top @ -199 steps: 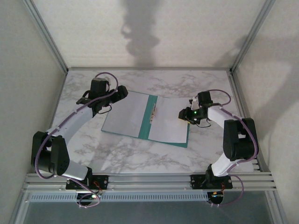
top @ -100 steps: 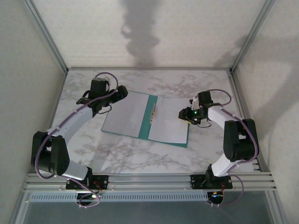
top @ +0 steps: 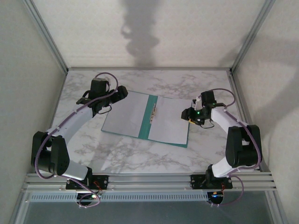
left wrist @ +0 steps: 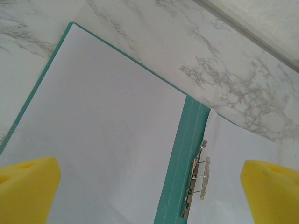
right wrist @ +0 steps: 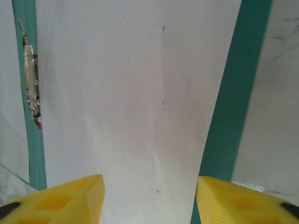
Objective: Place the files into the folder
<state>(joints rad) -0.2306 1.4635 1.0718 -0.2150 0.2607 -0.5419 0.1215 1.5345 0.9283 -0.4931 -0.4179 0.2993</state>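
Over on the left of the tabletop (top: pixel 140 156), the left arm (top: pixel 74 119) hangs by the far left corner of the folder (top: pixel 148 122), jaws spread wide with nothing in them. The folder lies open and flat in the middle, and the files (top: pixel 125 116) are already on it: one white sheet on the left leaf, another on the right leaf (top: pixel 170 125), with the little fastener (left wrist: pixel 200 172) by the fold between them. The right arm (top: pixel 226 122) sits at the folder's right edge, jaws parted over the right sheet and, as far as I can see, not pinching it.

My guess is this is the release step. To do it well, I'd lift those right jaws straight up so they don't drag the paper. The teal margin on that side is thin, so any sideways nudge would push the sheet over the edge.
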